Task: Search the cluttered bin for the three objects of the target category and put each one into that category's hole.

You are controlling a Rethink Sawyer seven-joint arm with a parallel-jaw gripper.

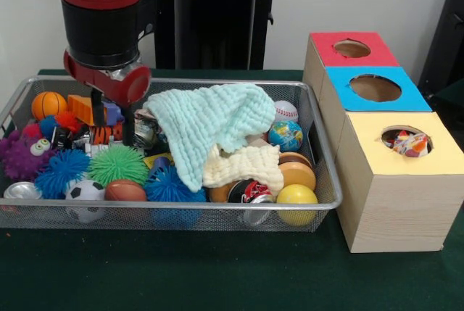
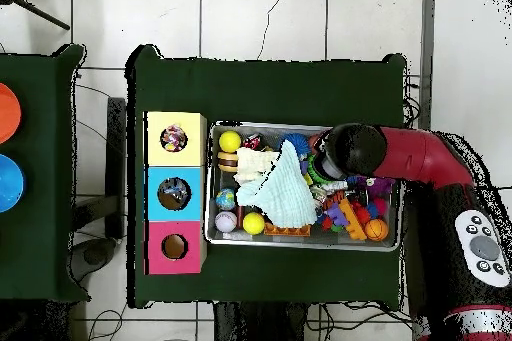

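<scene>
1. The gripper (image 1: 112, 124) is lowered into the wire bin (image 1: 319, 202) at the end farthest from the boxes; its fingers are spread open.
2. One printed cloth ball (image 1: 412, 144) is seen inside the yellow box's hole (image 1: 406, 141).
3. No other printed cloth ball is made out; any left is judged buried, perhaps under the mint towel (image 1: 210, 126) between gripper and boxes.

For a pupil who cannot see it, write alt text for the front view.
A red and black robot arm reaches its pincer down into a wire mesh bin crammed with toys, balls and a mint towel. To the side stand three wooden boxes topped red, blue and yellow; a patterned cloth ball shows inside the yellow box's hole.
</scene>
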